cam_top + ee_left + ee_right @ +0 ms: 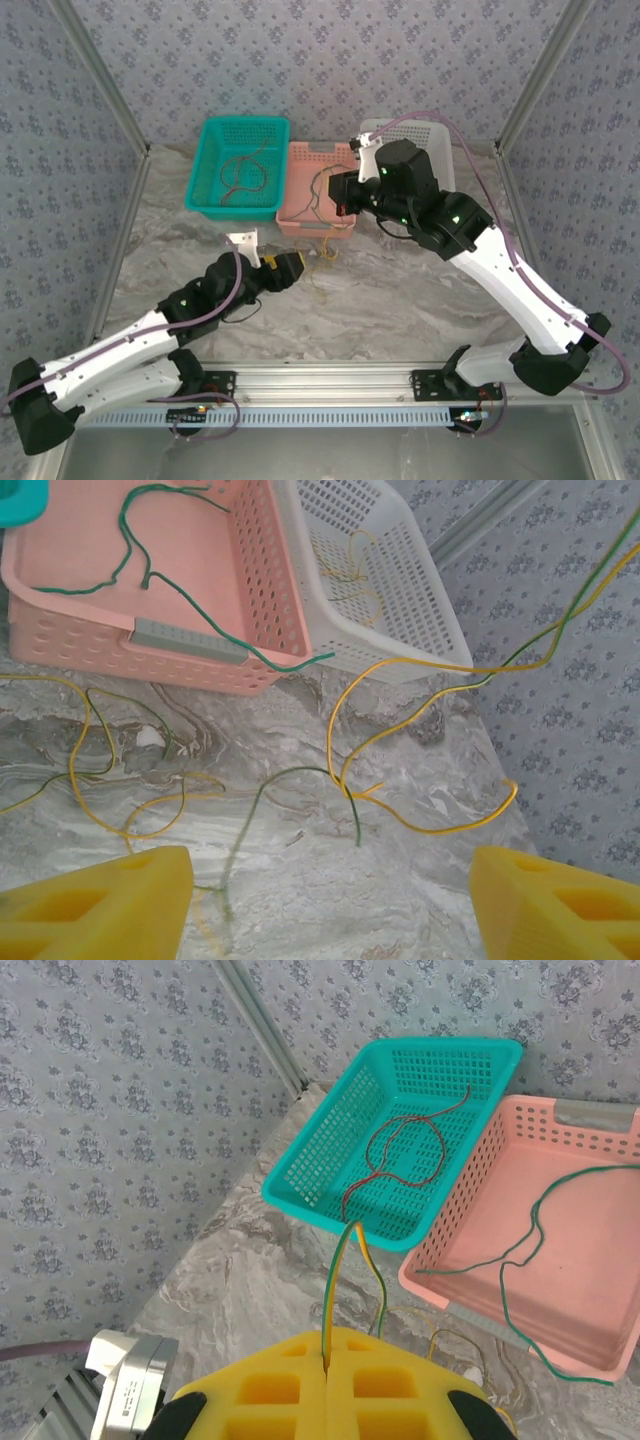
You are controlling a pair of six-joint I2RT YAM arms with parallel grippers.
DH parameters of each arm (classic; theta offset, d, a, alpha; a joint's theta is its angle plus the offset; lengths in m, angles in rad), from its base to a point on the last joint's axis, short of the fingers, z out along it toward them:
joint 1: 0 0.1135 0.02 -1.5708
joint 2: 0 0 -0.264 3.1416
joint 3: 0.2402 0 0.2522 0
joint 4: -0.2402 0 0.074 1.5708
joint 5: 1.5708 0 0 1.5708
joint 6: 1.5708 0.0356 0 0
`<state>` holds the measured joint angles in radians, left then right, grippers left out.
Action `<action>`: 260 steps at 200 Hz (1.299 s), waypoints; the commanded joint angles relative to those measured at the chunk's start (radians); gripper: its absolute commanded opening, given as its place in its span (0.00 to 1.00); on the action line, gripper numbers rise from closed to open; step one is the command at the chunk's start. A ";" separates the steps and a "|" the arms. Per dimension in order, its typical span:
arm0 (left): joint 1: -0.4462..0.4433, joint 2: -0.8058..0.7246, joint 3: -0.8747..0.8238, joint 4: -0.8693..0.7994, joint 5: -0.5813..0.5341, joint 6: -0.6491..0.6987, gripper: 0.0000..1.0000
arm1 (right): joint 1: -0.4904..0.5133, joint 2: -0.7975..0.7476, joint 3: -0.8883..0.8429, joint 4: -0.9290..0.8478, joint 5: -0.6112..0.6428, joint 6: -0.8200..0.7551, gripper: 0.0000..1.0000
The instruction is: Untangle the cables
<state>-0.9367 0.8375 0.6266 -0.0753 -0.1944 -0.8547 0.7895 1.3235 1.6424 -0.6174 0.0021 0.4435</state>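
Light, limp cables [450, 832]: right end effector [327, 1345] pinches two, left end effector [330, 880], wide open and empty, should grip the knot [350, 792] just ahead.

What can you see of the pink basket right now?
The pink basket is rectangular plastic, walls full of holes, floor solid, grey tab on each short rim. It stands upright on the marble table between the teal basket and the white basket. A green cable lies inside, one end trailing over the rim beside one tab.
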 commanded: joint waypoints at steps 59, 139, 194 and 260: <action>0.026 0.197 0.080 0.223 0.155 0.082 0.56 | -0.032 -0.064 0.020 -0.033 -0.054 0.009 0.00; 0.009 0.368 0.185 0.266 0.185 0.295 0.78 | -0.055 -0.065 0.011 -0.032 -0.101 0.036 0.00; 0.000 0.483 0.243 0.273 0.205 0.380 0.71 | -0.059 -0.083 -0.016 -0.017 -0.098 0.051 0.00; 0.010 0.369 0.246 0.137 -0.009 0.416 0.00 | -0.117 -0.127 -0.052 -0.044 -0.064 0.047 0.00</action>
<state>-0.9314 1.3285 0.8398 0.1314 -0.1112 -0.4770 0.7162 1.2461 1.6215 -0.6456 -0.0856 0.4858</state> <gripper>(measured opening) 0.036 0.059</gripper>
